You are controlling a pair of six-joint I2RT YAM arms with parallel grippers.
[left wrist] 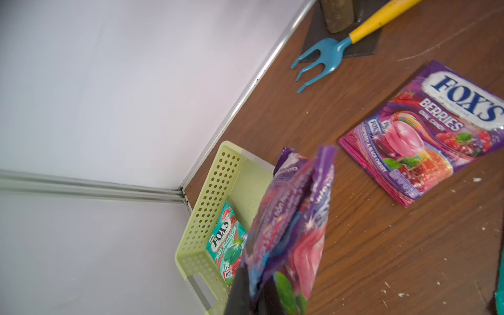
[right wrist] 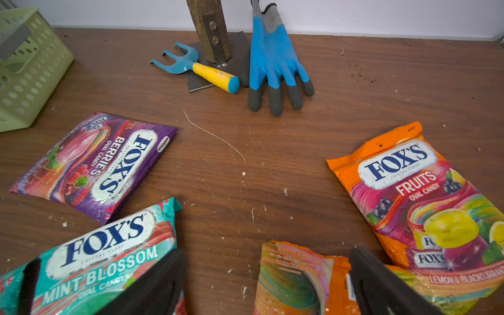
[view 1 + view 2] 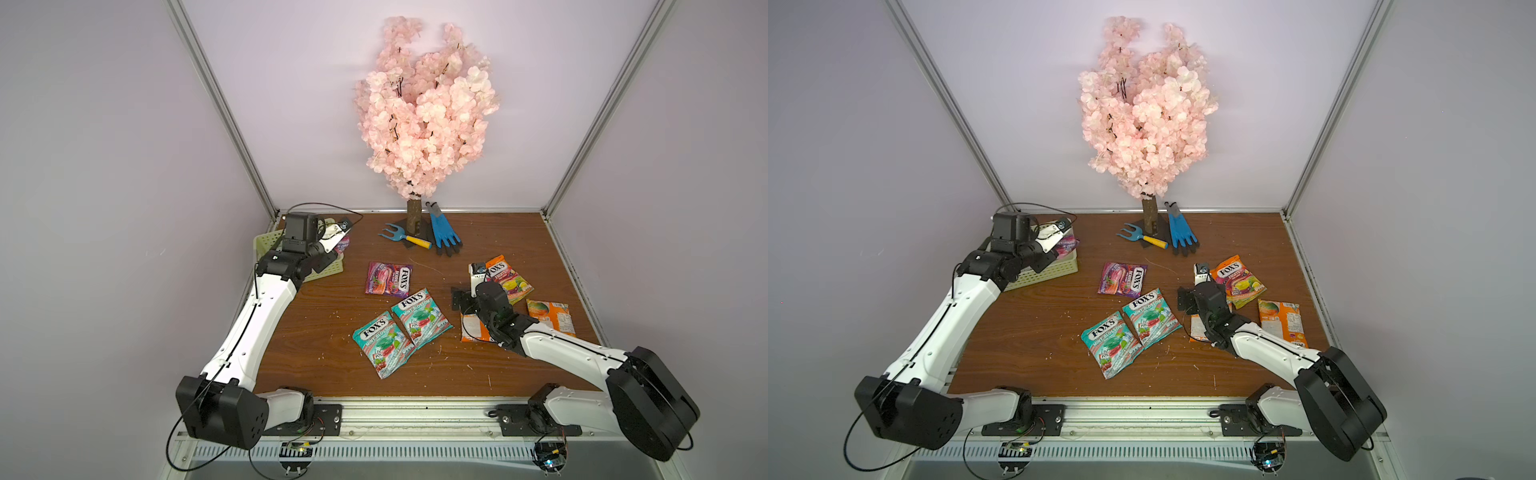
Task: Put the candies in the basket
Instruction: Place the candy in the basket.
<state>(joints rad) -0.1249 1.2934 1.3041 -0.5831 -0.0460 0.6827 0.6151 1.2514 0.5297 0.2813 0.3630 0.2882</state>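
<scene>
One teal bag (image 1: pixel 226 242) inside the basket (image 1: pixel 215 191) shows only to left wrist.

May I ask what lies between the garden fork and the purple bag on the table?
Bare table separates garden fork and purple bag, in both top views.

Robot lab test cell: plain pale walls (image 3: pixel 104 124) framed in aluminium posts (image 3: pixel 222 104) beyond the left gripper (image 3: pixel 337 237), mounting rail (image 3: pixel 415 417) behind it.

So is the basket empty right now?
No, the left wrist view shows a teal Mint Blossom bag lying inside the basket.
</scene>
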